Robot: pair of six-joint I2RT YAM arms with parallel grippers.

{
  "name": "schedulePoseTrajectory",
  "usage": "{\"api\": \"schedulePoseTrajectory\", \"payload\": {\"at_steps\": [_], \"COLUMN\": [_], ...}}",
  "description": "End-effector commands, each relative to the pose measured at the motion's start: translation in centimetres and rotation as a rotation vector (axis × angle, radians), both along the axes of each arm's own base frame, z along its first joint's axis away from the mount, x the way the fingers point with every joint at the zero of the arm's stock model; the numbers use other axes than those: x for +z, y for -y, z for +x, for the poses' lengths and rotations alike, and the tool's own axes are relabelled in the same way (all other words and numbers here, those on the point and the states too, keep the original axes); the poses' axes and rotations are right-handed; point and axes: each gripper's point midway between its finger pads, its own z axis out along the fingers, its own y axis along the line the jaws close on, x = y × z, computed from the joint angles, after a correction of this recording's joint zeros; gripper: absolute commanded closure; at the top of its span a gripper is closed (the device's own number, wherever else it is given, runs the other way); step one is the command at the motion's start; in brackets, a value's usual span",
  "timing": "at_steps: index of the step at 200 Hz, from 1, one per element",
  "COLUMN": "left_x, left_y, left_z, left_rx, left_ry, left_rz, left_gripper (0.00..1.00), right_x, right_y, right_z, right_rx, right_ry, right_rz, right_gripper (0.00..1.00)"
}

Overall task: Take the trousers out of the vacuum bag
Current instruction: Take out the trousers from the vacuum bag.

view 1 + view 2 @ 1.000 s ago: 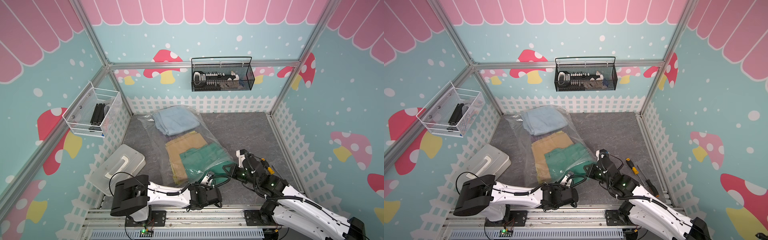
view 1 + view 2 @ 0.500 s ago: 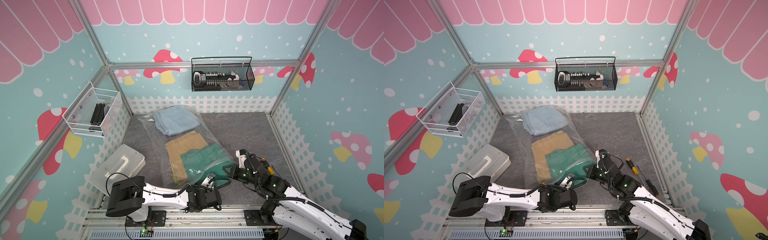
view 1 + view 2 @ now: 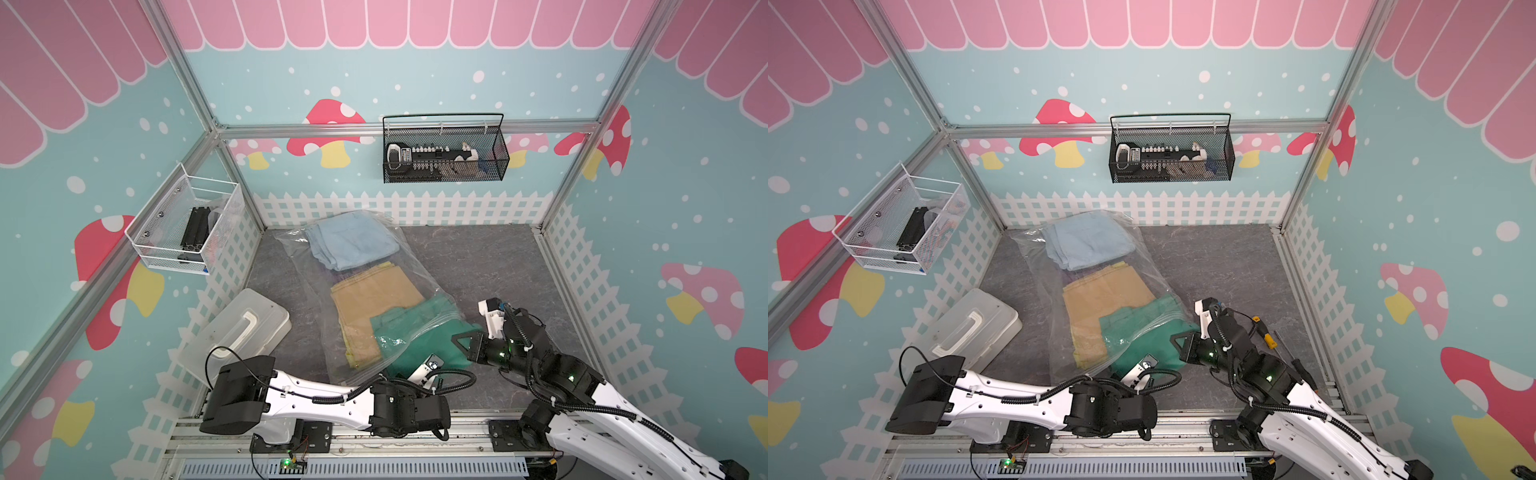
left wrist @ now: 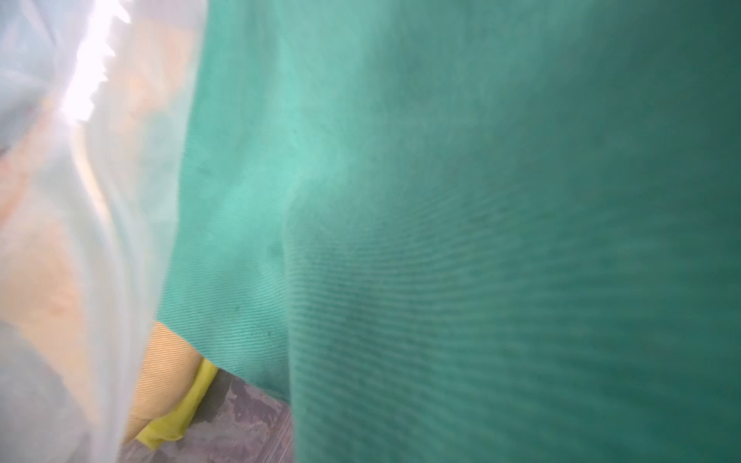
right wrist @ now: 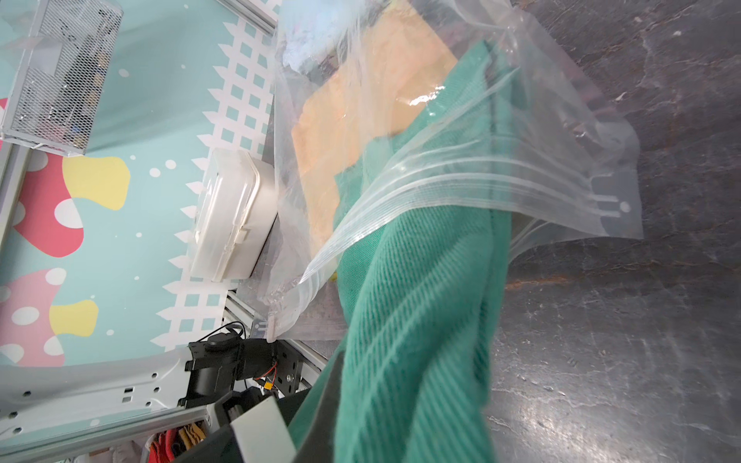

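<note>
Soft, limp dark green trousers [image 3: 409, 357], half out of the slippery vacuum bag [image 3: 417, 270] at 6 o'clock, sit pinched in the closed right hand [image 3: 456, 337], likely best held by a thick fold; left hand [image 3: 426, 366] also closed on them.

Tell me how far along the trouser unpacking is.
Done: the vacuum bag is open at its mouth. In hand: both end effectors grip the green trousers, partly out of the mouth. Remaining: tan trousers, yellow trousers and light blue trousers lie inside; none is fully out.
</note>
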Motion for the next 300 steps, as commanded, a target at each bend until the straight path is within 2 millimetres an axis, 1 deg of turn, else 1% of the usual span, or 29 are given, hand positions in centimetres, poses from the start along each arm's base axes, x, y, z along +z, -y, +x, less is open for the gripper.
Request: {"api": "schedulePoseTrajectory", "payload": {"at_steps": [1,31,50,78,123,159,179,197,218,261,300], "left_x": [4.2,6.3,8.0,10.3,13.5,16.3,17.3,17.8,18.1,19.1,19.3], "left_y": [0.7,1.3,2.1,3.2,4.2,5.2,5.9,6.8,7.9,10.3,12.3], "left_z": [0.1,-0.9,-1.8,-2.5,-3.5,-4.6,-5.3,-6.0,-6.8,-7.8,-7.1], "left_rx": [-0.003,-0.040,-0.070,-0.100,-0.154,-0.221,-0.265,-0.313,-0.365,-0.462,-0.510], "left_ry": [0.066,0.087,0.105,0.121,0.113,0.102,0.090,0.075,0.065,0.060,0.006], "left_rz": [-0.073,-0.085,-0.096,-0.123,-0.187,-0.237,-0.249,-0.250,-0.247,-0.261,-0.288], "left_gripper": [1.00,1.00,1.00,1.00,1.00,1.00,1.00,1.00,1.00,1.00,1.00], "right_x": [2.2,4.7,6.1,8.3,13.0,15.3,16.5,17.5,17.7,16.2,15.4], "right_y": [0.4,1.0,1.4,2.2,3.8,4.9,5.3,5.8,7.0,9.3,12.8], "right_z": [-0.8,-2.0,-2.6,-3.4,-5.0,-5.8,-6.3,-6.8,-6.7,-5.1,-3.3], "right_rx": [0.037,0.081,0.096,0.091,0.091,0.079,0.082,0.081,0.033,-0.110,-0.312], "right_ry": [0.048,0.097,0.121,0.156,0.244,0.286,0.311,0.337,0.346,0.333,0.349], "right_rz": [0.010,0.009,0.021,0.054,0.110,0.125,0.143,0.158,0.134,0.034,-0.065], "right_gripper": [0.97,0.96,0.97,0.97,0.96,0.96,0.96,0.97,0.96,0.97,0.97]}}
